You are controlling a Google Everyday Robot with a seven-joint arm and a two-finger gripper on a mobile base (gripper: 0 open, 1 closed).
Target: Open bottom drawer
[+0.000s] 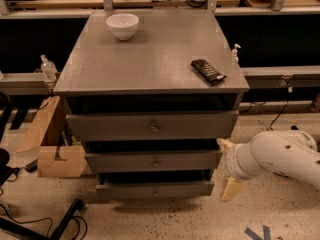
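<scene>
Your gripper (223, 169) hangs just right of the cabinet (150, 64), low down. Fingers look spread wide, gripping nothing. Bottom drawer (155, 189) is lowest of three, its right end just beside the lower finger (230, 188).

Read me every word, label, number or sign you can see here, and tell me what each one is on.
No text can be read.
Dark packet on the cabinet top: print too blurred.
Blue tape mark on the floor: a shape, no letters.
Bottom drawer, and the gripper open just right of it: no markings show.
</scene>
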